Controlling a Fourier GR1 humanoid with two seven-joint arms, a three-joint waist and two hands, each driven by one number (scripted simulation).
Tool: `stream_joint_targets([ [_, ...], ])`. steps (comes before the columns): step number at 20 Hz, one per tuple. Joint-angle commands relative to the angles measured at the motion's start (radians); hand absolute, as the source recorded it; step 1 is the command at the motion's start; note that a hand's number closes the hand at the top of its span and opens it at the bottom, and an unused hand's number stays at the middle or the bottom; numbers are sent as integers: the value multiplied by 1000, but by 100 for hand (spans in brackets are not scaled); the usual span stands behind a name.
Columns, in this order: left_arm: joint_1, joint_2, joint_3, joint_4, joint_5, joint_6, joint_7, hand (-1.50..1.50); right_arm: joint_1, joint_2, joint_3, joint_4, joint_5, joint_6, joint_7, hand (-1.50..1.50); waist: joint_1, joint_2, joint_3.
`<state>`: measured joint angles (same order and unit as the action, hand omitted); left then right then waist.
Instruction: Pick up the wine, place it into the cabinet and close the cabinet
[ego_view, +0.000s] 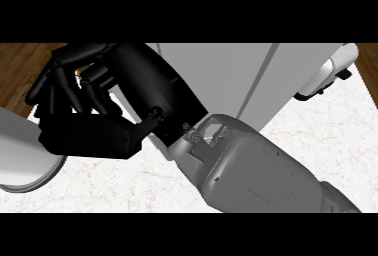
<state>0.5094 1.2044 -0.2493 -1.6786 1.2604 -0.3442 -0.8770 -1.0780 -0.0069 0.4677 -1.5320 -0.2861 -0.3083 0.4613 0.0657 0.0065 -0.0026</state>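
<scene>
One black hand (148, 80), the robot's right, fills the left half of the head view. It sits at the end of a grey forearm (258, 175) that comes in from the lower edge, right of centre, and slants up to the left. Its fingers (55, 87) are curled in over the far left corner of the white marble counter (325, 150), where brown wooden floor (18, 65) shows beyond the edge.

They appear to be clasped round the green wine bottle (88, 67). Only a thin green sliver of it shows between them, and the rest is hidden by the hand.

Just right of the hand, a pale grey flat-fronted cabinet (221, 75) with an upright seam stands at the counter's far edge. I cannot tell whether it is open.

A grey-white round container (18, 167) lies at the counter's left edge, partly under the hand. At the far right corner sits a white rounded object with a dark part (325, 75), which I cannot identify.
</scene>
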Motion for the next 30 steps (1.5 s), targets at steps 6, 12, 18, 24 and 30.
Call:
stream_joint_targets([
  [6,11,-8,90,45,-4,-83,-33,-150,-46,7,8,227,-305,456,83,150,28,8,1],
  [12,5,-39,122,51,-3,-75,5,-150,-82,7,14,407,-403,679,111,150,-14,2,1],
  [18,33,-76,175,107,-37,-132,13,-150,-153,7,-94,591,-493,788,64,150,-16,2,1],
  [24,78,-86,223,57,-29,-139,63,-150,-196,7,-123,727,-534,854,-20,150,-7,1,2],
  [30,65,-139,236,99,-63,-168,84,-150,-192,-38,-170,818,-540,898,-68,150,-14,5,1],
])
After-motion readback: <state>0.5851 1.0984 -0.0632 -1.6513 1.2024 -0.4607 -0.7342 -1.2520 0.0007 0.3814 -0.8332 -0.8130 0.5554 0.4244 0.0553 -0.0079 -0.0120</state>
